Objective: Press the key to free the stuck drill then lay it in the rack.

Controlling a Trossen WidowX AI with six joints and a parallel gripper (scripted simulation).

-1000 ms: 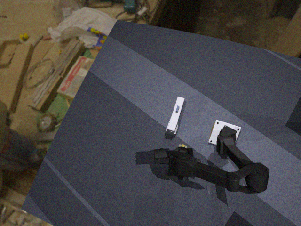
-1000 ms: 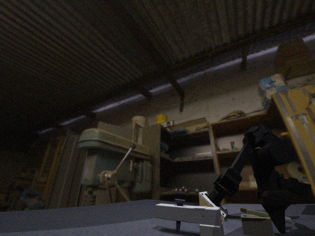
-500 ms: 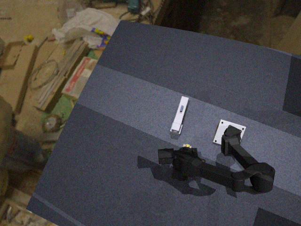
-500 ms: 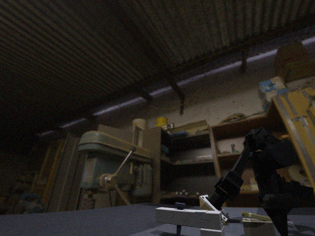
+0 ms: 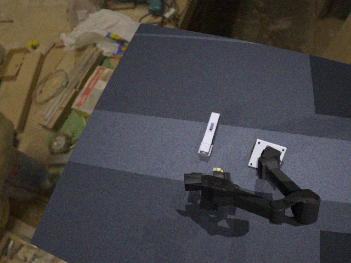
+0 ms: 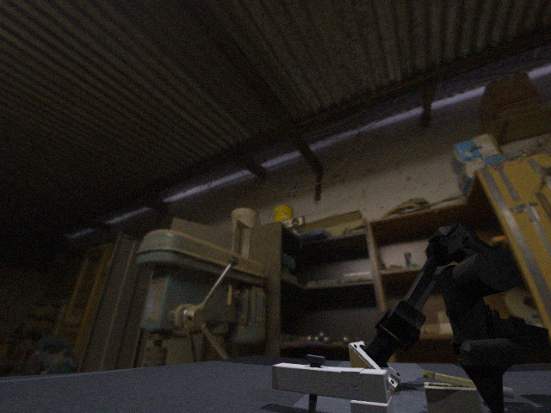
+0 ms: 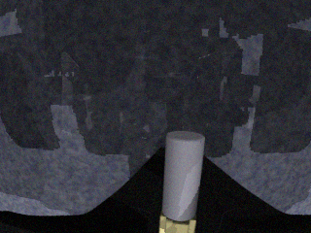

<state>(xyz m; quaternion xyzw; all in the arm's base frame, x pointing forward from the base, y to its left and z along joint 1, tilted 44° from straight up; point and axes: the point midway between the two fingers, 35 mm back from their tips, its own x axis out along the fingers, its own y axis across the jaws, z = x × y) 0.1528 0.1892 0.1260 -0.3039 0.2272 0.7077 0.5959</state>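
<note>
Drill (image 6: 507,392) (image 7: 184,180): a pale grey cylinder with a yellow end (image 5: 218,169) (image 6: 447,378) (image 7: 178,226), the latter cut off by the lower edge of the wrist view. The gripper (image 6: 497,405) (image 7: 177,154) is closed on the drill, its dark fingers on either side; in the top view the fingertips are hidden beneath the arm (image 5: 252,202) (image 6: 485,275). Beside the gripper stands a cream block (image 6: 453,397), cropped at the bottom of the exterior view; the yellow end lies tilted over or behind it — whether it touches cannot be told. Near the block, and apart from it, is a white beam (image 5: 209,134) (image 6: 329,379) bearing a blue tab (image 5: 211,126) (image 6: 316,359), presumably the key; how far it is pressed cannot be read. The arm rises from a white base plate (image 5: 254,161) (image 6: 355,355), partly masked by the beam in the exterior view. All stand on a blue-grey table top (image 5: 127,136) (image 6: 133,391), banded with shadow — dark shapes blur most of the wrist view. Which part is the rack cannot be made out
</note>
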